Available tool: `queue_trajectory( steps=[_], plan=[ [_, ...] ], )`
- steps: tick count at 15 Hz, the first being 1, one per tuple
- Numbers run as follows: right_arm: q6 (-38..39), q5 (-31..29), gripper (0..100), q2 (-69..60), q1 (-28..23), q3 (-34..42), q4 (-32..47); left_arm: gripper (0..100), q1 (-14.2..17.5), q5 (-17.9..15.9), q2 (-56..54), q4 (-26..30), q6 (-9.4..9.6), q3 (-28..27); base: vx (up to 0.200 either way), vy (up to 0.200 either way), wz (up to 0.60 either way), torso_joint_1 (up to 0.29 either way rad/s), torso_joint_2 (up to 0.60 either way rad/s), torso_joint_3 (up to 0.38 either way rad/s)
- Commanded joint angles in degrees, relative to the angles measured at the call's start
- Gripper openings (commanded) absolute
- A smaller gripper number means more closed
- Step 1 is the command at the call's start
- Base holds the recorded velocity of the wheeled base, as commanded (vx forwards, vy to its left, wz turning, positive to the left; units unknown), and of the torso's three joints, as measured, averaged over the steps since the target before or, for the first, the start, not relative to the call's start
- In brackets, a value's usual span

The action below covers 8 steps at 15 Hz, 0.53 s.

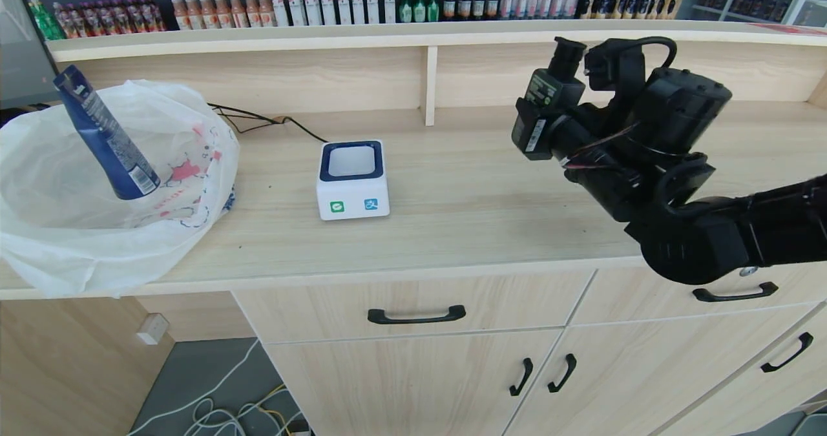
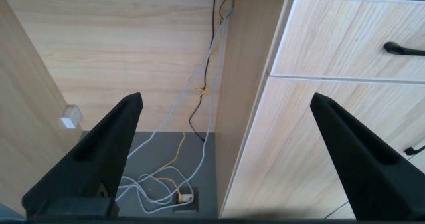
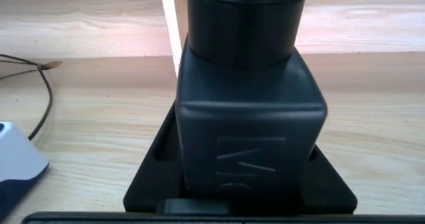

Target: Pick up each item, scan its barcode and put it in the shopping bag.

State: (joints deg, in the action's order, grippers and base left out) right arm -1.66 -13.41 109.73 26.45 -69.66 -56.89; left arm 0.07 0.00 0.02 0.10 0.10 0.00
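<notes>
My right end effector (image 3: 242,151) grips the dark bottle (image 1: 548,103) above the bench (image 1: 465,223), 3 o'clock of the scanner (image 1: 352,177) — raised, I judge, for scanning; shopping bag (image 1: 64,216) at 9 o'clock; left end effector (image 2: 222,157) gapes wide.

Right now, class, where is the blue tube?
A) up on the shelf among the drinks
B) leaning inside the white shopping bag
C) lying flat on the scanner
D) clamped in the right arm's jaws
B: the blue tube leans tilted inside the white shopping bag, well apart from the scanner; the right arm holds a dark bottle instead.
</notes>
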Motion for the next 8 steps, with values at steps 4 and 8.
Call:
queue_trajectory(
  steps=[4, 8],
  plan=[
    [0.0, 1.2, 0, -17.4, 0.2, 13.6, 0.4, 100, -0.1, 0.0, 0.0, 0.0, -0.01, 0.0, 0.000, 0.000, 0.00, 0.000, 0.00, 0.000],
    [0.7, 1.3, 0, -25.7, 0.3, 24.1, 0.2, 100, 0.0, 0.0, 0.0, 0.0, -0.01, 0.0, 0.000, 0.000, 0.00, 0.000, 0.00, 0.000]
  ],
)
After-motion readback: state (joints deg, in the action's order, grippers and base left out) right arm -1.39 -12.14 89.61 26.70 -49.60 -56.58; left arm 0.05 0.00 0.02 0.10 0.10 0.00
